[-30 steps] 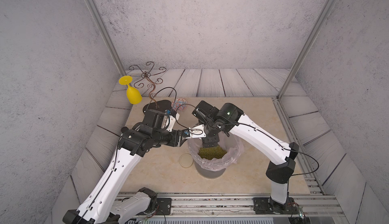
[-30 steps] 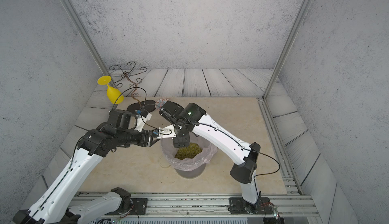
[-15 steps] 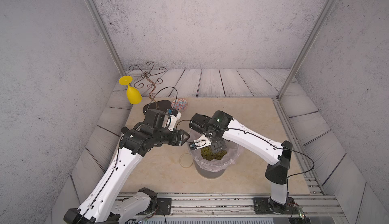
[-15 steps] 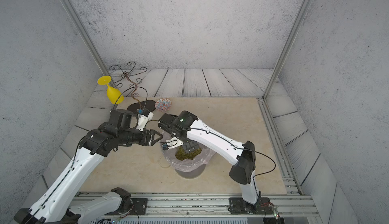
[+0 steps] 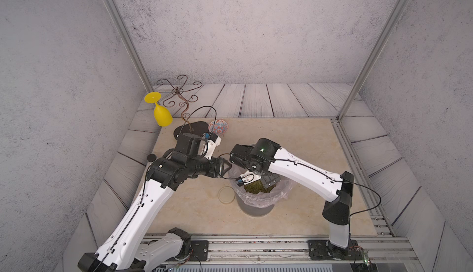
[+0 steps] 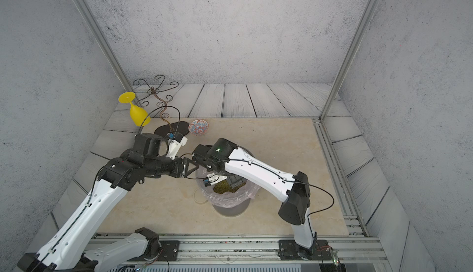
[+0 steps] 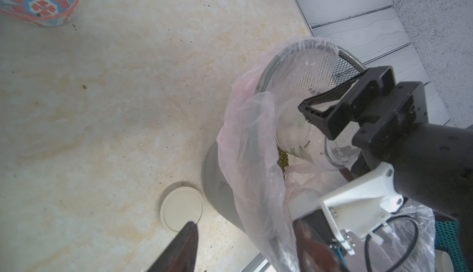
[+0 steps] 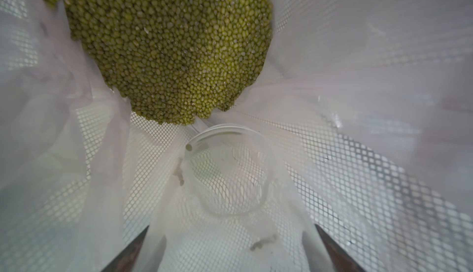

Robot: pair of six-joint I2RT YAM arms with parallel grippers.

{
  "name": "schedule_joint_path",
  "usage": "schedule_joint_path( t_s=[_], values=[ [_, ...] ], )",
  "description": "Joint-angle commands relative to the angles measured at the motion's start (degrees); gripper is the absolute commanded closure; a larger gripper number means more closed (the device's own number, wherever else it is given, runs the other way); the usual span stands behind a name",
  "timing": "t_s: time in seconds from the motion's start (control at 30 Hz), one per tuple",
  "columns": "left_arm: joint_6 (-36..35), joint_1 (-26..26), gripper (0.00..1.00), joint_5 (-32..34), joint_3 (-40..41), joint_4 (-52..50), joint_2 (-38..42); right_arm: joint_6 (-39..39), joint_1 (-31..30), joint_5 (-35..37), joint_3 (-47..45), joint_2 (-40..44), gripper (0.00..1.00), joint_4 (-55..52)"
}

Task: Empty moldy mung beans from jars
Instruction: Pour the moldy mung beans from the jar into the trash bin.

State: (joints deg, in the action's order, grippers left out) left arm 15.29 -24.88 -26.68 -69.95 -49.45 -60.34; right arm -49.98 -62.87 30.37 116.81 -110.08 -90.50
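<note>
jar [image 7: 294, 135] hangs tipped mouth-down inside the bin [image 7: 220, 181], clamped in the right end effector [image 8: 231, 227], its long axis pointing at the beans [image 8: 174, 48] heaped in the liner [image 8: 358, 53]; a few cling inside. left end effector [image 7: 243, 222] hovers just beside the bin, spread apart and empty, near the lid [image 7: 182, 208].

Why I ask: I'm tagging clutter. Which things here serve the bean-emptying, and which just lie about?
In the job:
clear glass jar, tipped in the right claw
olive-green mung beans
grey mesh bin with clear plastic liner
beige round lid beside the bin

Lying about:
yellow stemmed goblet
curly wire stand
red-and-blue patterned bowl
</note>
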Motion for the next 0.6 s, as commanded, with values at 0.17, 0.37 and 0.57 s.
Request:
schedule_joint_path(
  t_s=[0.17,0.37,0.57],
  values=[
    [-0.31,-0.17,0.37,-0.73,0.35,1.28,0.56,0.27,-0.41,2.37,3.64,3.40,0.21,0.68],
    [0.74,-0.16,0.37,-1.07,0.52,1.99,0.55,2.81,-0.37,-7.70,-0.29,13.56,0.22,11.39],
    [1.57,-0.16,0.37,-1.43,0.54,2.43,0.82,6.47,1.40,-15.63,-10.62,26.34,0.22,22.79]
  ],
)
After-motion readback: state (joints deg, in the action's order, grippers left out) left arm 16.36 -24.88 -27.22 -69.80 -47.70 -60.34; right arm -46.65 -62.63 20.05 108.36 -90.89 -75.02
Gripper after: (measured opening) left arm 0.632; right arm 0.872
